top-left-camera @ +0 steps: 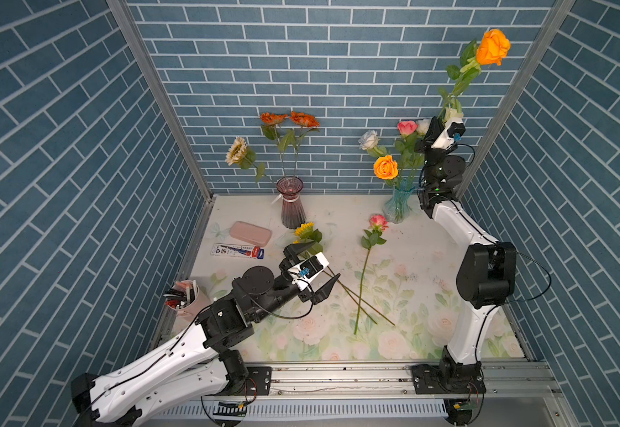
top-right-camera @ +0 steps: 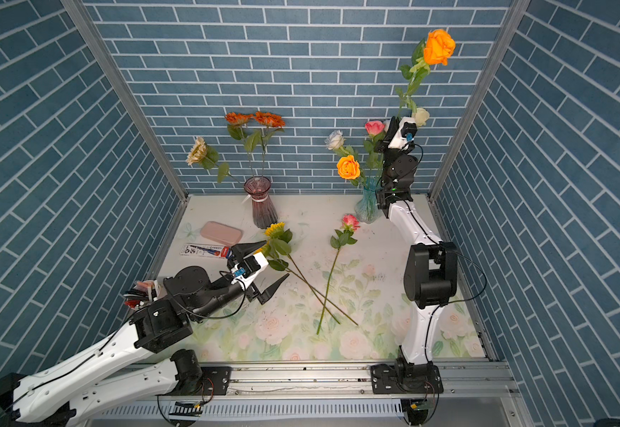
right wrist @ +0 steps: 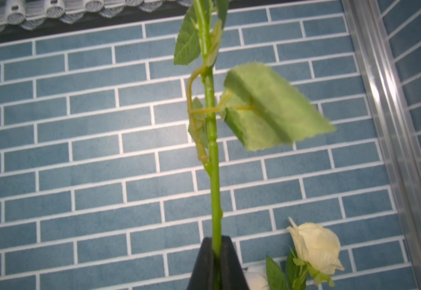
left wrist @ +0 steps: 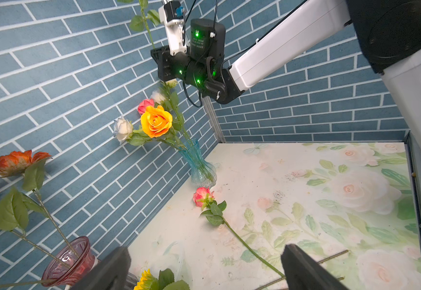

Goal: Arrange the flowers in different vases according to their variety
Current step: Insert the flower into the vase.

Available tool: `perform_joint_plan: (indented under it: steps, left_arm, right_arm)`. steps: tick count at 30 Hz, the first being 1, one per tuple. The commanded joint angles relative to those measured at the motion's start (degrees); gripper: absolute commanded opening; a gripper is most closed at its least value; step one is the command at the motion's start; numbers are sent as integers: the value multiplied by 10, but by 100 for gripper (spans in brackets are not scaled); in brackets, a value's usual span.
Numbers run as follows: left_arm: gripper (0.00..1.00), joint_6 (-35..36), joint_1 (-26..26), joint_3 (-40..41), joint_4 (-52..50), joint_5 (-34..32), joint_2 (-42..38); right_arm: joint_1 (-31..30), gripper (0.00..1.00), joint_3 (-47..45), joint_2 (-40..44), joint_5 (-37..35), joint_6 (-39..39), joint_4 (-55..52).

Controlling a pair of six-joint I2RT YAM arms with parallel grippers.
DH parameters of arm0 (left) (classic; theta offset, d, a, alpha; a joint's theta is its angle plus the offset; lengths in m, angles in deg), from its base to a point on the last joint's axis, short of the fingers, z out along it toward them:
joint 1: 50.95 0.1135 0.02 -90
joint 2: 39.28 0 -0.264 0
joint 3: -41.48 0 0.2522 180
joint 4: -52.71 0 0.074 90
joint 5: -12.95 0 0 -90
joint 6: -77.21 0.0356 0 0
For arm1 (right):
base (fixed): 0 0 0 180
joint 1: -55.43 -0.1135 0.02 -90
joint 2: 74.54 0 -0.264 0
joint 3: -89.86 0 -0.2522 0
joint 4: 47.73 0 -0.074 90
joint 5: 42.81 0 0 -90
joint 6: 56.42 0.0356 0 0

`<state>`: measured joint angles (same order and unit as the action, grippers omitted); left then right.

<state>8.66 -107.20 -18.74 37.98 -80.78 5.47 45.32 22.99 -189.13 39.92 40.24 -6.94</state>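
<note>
Right claw (right wrist: 217, 244) clamps orange rose (top-left-camera: 492, 47) stem | left claw (top-left-camera: 326, 259) agape | packet (top-left-camera: 237, 251) print unreadable

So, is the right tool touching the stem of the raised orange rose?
Touching. The right wrist view shows the right tool shut on the orange rose stem, which vanishes between its closed black jaws with no gap.

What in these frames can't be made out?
Right wrist view: the held orange rose stem runs off the top edge, bloom unseen.
Top views: its lower end hides behind the right pincer.
Left wrist view: yellow sunflower cut by the bottom edge.
Top views: print on the pen pack, too small.
</note>
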Motion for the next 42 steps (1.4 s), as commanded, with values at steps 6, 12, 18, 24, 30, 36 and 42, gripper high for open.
perform_joint_plan:
  steps: [6,12,18,24,30,36,42]
  left_arm:
    - [100,7,3,-2,10,-7,1]
    - [100,4,3,-5,8,-2,0]
    - [100,-3,3,-10,6,10,-2]
    - [100,-14,3,-18,0,21,-4]
    - [100,-25,3,-24,-11,28,-6]
    - [100,-31,3,-19,-24,15,-19]
    - [100,-29,3,-19,-65,28,-23]
  right_arm:
    - [2,0,-65,-35,-13,28,38]
    - [3,2,-124,-7,-36,30,-36]
    - [3,30,-128,28,-28,21,-191]
    - [3,31,-156,75,-4,-2,-311]
    - [1,32,-232,167,43,-41,-358]
    - [-22,34,-331,302,43,-64,-419]
    - [-92,35,-408,395,-2,-35,-577]
